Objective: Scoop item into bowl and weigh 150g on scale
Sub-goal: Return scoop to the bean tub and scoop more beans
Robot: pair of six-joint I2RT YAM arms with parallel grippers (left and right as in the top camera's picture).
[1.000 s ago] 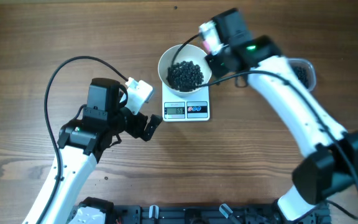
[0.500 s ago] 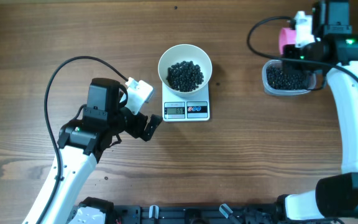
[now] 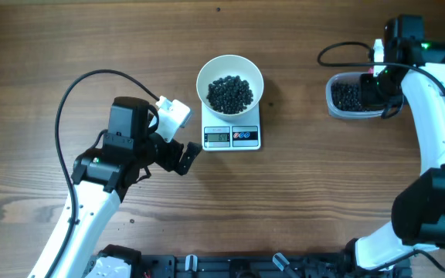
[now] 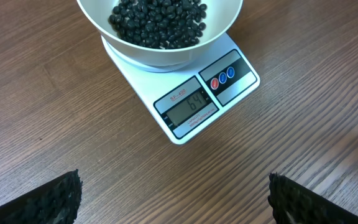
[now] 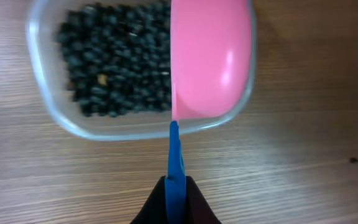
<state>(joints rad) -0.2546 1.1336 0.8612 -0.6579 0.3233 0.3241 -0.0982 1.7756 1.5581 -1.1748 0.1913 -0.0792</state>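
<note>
Table (image 3: pixel 323 193): wood, bears everything.

Tub (image 5: pixel 45 102): clear and thin-walled, probably light and apt to slide if nudged. Lies straight ahead of the right jaws, beneath the scoop.

Bowl (image 3: pixel 202 83): white, smooth, rigid. Sits on the scale, ahead of the left jaws and apart from them.

Scale (image 4: pixel 194 102): small and easily shifted. Display reads 64, so judged well short of target.

Scoop (image 5: pixel 211 59): pink cup on a thin blue handle. The right gripper (image 5: pixel 176 186) pinches the handle end tight. Cup hangs over the tub's right side.

Left gripper (image 4: pixel 173 199): jaws spread wide, holding nothing.

Beads (image 3: pixel 230 93): tiny, hard, loose and prone to roll. One heap in the bowl, the rest (image 5: pixel 110 68) in the tub. Best lifted by scoop and carried level.

Open table lies between tub and bowl.
</note>
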